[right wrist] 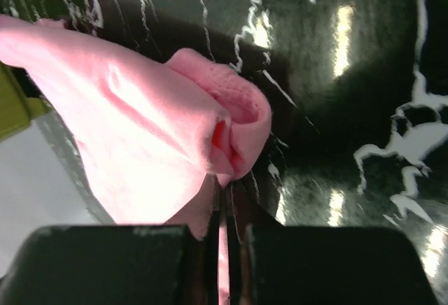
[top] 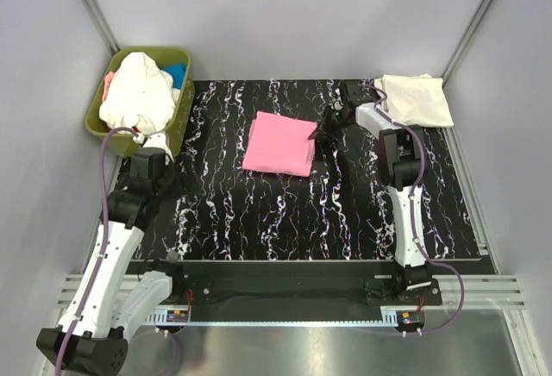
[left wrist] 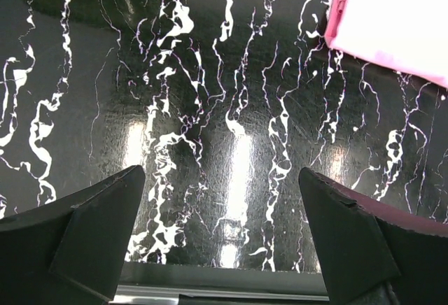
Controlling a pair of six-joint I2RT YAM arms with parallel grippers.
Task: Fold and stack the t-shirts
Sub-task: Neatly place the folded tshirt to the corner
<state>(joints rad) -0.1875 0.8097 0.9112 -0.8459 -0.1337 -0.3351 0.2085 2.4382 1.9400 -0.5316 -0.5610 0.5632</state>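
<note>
A folded bright pink t-shirt (top: 279,143) lies in the middle of the black marbled mat (top: 259,221). My right gripper (top: 317,134) is at its right edge, shut on a bunched fold of the pink cloth (right wrist: 182,151), which shows pinched between the jaws in the right wrist view. A folded cream t-shirt (top: 416,100) lies at the back right corner. More t-shirts, white (top: 138,91) and blue (top: 176,72), are heaped in the bin. My left gripper (left wrist: 222,210) hangs open over bare mat near the left, with the pink t-shirt (left wrist: 392,18) far off at the upper right.
An olive-green plastic bin (top: 179,117) stands at the back left, beside the left arm. Grey walls close in the workspace on three sides. A metal rail (top: 285,294) runs along the near edge by the arm bases.
</note>
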